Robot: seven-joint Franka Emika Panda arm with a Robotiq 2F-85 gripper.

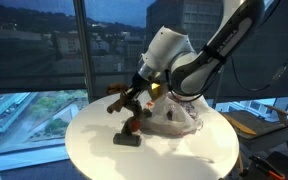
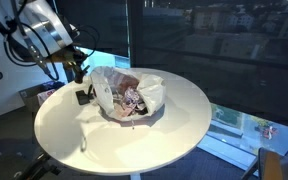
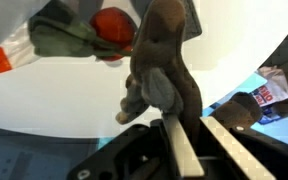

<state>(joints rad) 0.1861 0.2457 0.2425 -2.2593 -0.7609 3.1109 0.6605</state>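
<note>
Since the gripper [image 1: 134,95] is clenched on just one part of the brown-grey soft plush toy [image 3: 156,70], hanging above the round white table [image 1: 94,152] near its edge, slip-out looks likely. Cause: limp fabric, loose limbs. Toy could also snag the crumpled clear plastic bag [image 1: 179,118] mid-table, or knock the small black object [image 1: 127,140] beneath off the edge.
</note>
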